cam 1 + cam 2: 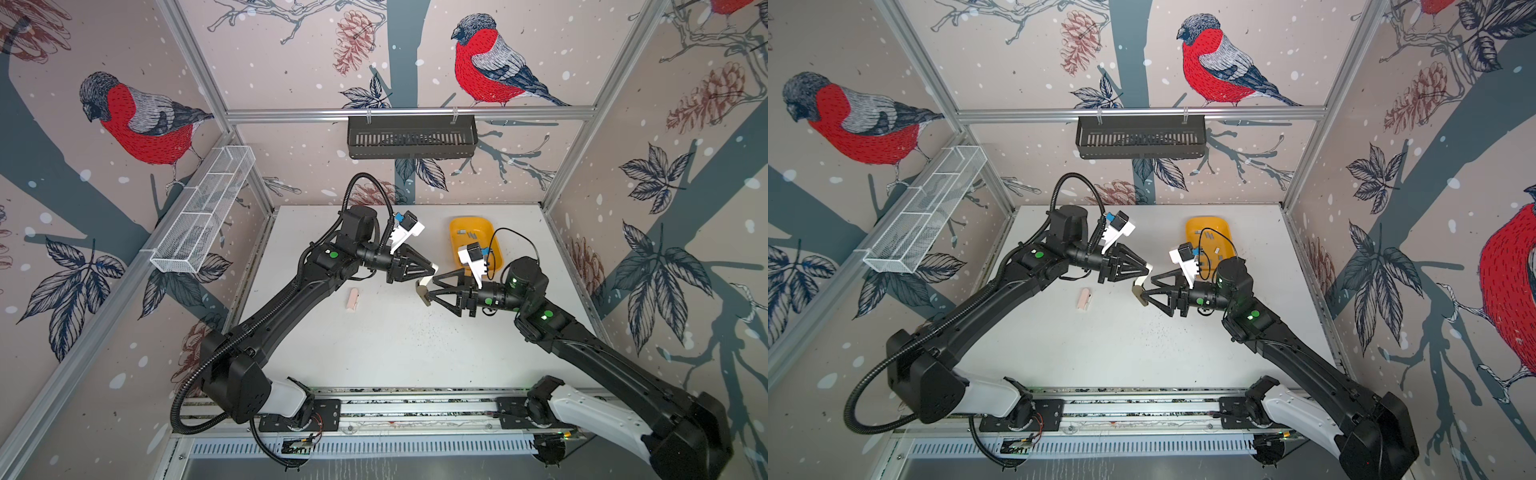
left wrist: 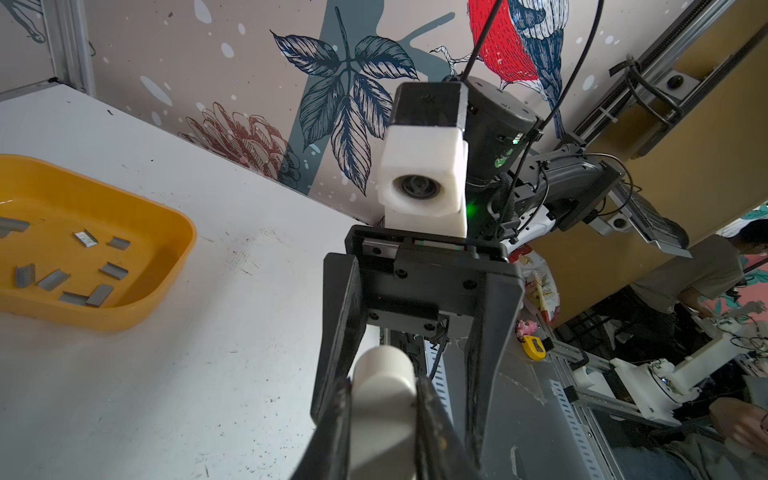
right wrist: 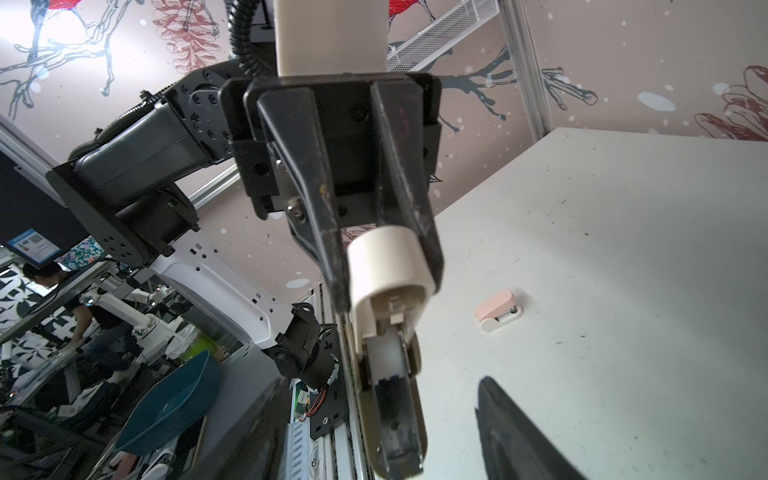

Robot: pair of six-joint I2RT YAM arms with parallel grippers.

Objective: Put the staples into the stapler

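Observation:
A cream stapler [image 3: 390, 291] hangs in mid-air above the table's middle. My left gripper [image 3: 386, 270] is shut on its rounded rear end. The stapler's [image 1: 423, 289] front end reaches between the jaws of my right gripper [image 1: 430, 290], which stand open on either side with gaps showing. In the right wrist view the stapler's dark channel faces the camera. The staples [image 2: 83, 274], several short grey strips, lie loose in a yellow tray [image 2: 166, 232]. Both top views show the two grippers [image 1: 1147, 287] tip to tip, with the tray [image 1: 494, 243] behind the right arm.
A pink mini stapler [image 1: 352, 300] lies on the white table left of the grippers, also seen in the right wrist view [image 3: 498, 309]. A white wire basket [image 1: 208, 208] hangs on the left wall. A black slotted shelf [image 1: 411, 137] hangs on the back wall.

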